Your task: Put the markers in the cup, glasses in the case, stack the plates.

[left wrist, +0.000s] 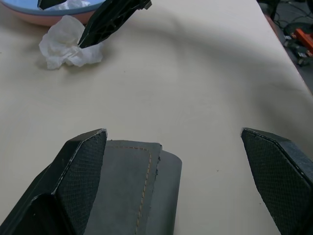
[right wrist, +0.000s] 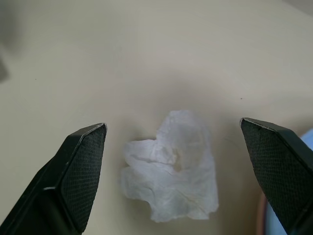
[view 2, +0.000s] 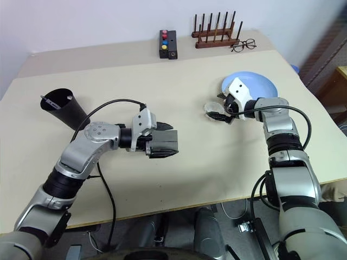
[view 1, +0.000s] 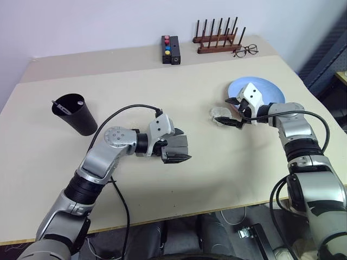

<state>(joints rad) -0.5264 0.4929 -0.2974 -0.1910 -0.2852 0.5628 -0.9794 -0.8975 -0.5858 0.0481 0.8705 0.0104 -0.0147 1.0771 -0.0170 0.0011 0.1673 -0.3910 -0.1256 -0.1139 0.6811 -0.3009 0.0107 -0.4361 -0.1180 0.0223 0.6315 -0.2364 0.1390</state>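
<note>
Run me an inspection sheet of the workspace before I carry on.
Surface: beige table, no spills seen.
Job's things: black cup upright, a marker inside; blue plate stacked on pink plate; grey case looks shut, under the left gripper.
Clutter: crumpled tissue beside the plates; black button box, wooden rack and wire-rimmed eyeglasses at the far edge.
Grippers: left gripper jaws open over the case; right gripper jaws open, tissue between them, not gripped.
Cables: black cable loops over the left arm, another along the right.
Surroundings: pale wall behind.
</note>
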